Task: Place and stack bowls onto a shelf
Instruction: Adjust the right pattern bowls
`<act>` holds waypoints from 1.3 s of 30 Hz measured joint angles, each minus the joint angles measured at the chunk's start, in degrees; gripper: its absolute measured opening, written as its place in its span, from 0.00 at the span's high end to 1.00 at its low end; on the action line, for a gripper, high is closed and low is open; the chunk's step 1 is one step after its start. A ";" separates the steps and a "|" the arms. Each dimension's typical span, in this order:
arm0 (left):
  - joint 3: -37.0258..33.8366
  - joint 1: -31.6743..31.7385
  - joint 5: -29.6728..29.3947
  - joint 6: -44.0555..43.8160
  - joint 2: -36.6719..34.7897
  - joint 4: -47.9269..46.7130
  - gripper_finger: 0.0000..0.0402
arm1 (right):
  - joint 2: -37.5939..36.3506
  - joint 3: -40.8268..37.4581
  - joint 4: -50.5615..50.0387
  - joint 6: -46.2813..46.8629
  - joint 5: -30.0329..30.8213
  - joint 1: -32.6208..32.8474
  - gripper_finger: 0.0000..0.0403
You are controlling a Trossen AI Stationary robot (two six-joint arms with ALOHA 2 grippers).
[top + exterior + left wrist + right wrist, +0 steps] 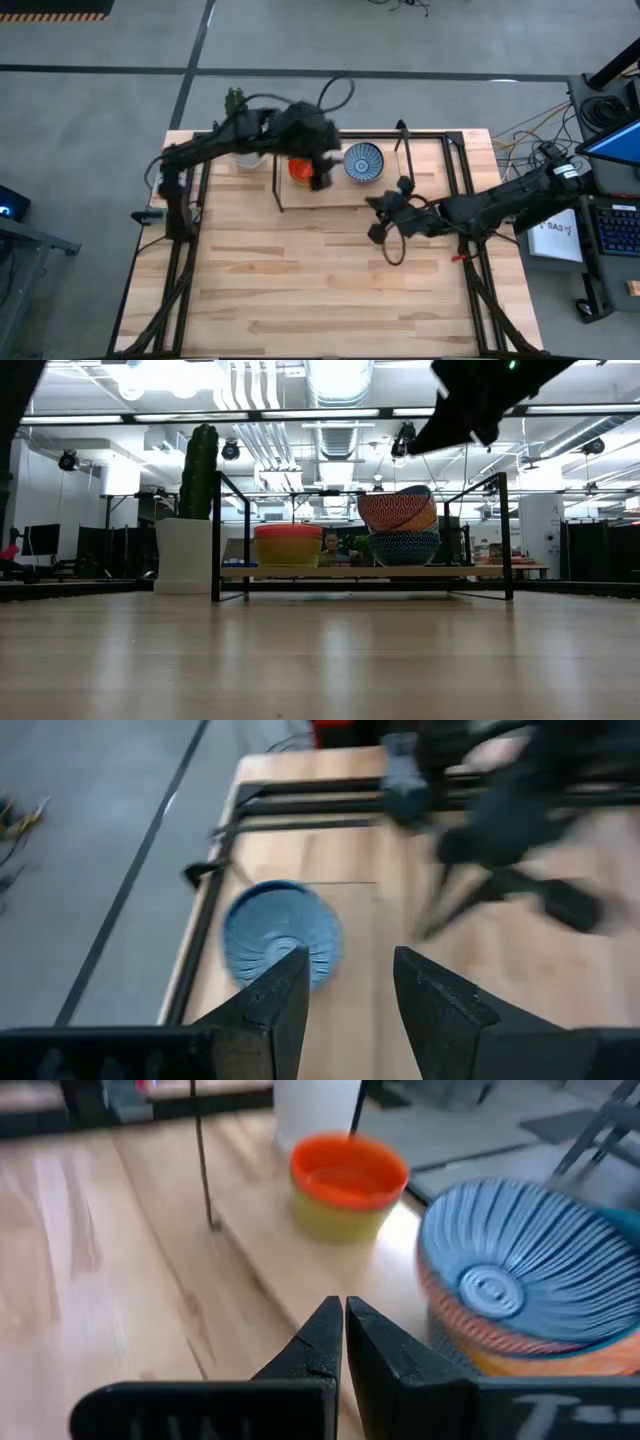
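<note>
Bowls (403, 525) | stacked on shelf (340, 571) beyond right end effector (344, 1342), pressed together, empty | judged rigid, glazed, breakable; rim grip advised | left end effector (348, 995) spread

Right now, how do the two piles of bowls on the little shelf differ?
The orange-and-yellow stack sits level, its rims flat; the patterned stack stands taller and its upper bowls lean. The orange-and-yellow stack is plain-coloured, topped by an orange-red bowl; the patterned stack is topped by a blue radial-pattern bowl. Both rest on the shelf.
</note>
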 joint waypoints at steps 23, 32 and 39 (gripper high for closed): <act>-66.12 -19.04 -8.15 -4.03 -54.49 40.12 0.68 | 9.09 0.09 9.47 -2.59 -14.03 -19.78 0.98; -77.22 -19.03 -8.13 -4.80 -64.33 45.12 0.68 | 7.65 0.09 8.09 -3.56 -15.22 -24.12 0.98; -82.00 -19.02 -8.05 -7.54 -65.27 45.10 0.68 | 5.18 0.09 6.38 -3.84 -15.71 -25.00 0.98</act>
